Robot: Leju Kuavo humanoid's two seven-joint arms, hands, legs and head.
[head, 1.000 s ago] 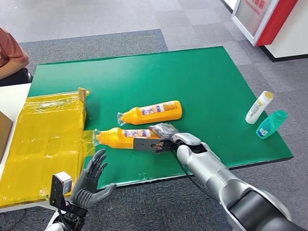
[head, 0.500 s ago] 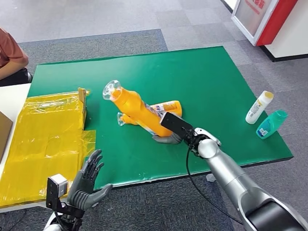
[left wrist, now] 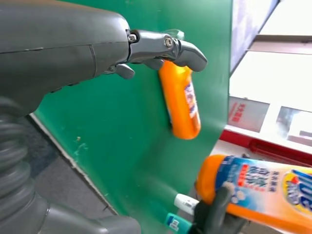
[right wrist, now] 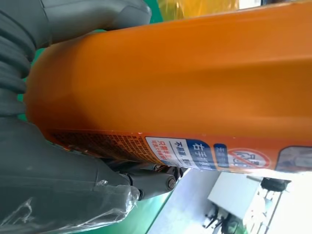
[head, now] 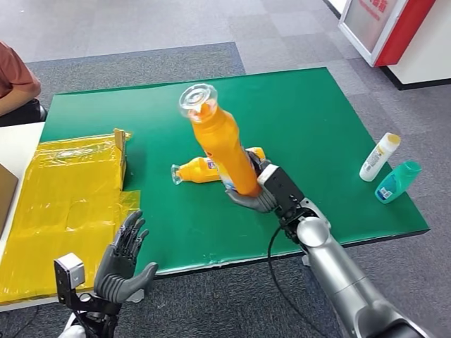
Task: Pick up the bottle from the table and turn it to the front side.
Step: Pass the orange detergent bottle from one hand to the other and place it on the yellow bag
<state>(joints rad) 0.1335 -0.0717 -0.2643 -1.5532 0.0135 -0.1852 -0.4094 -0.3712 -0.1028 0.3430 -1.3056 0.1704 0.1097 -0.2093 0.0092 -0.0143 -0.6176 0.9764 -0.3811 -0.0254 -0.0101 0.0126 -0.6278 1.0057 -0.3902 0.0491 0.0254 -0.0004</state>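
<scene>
There are two orange bottles. One orange bottle [head: 223, 144] is up in the air, and the other orange bottle [head: 201, 169] lies on the table. There is one white bottle [head: 379, 156] and one teal bottle [head: 397, 181], side by side near the table's edge. That makes four bottles in all. There is one green table [head: 319, 127]. There is one yellow plastic sheet [head: 63, 204]. The robot has two hands, a left hand [head: 122, 260] and a right hand [head: 254, 197]. One person [head: 16, 77] sits at the far side.
</scene>
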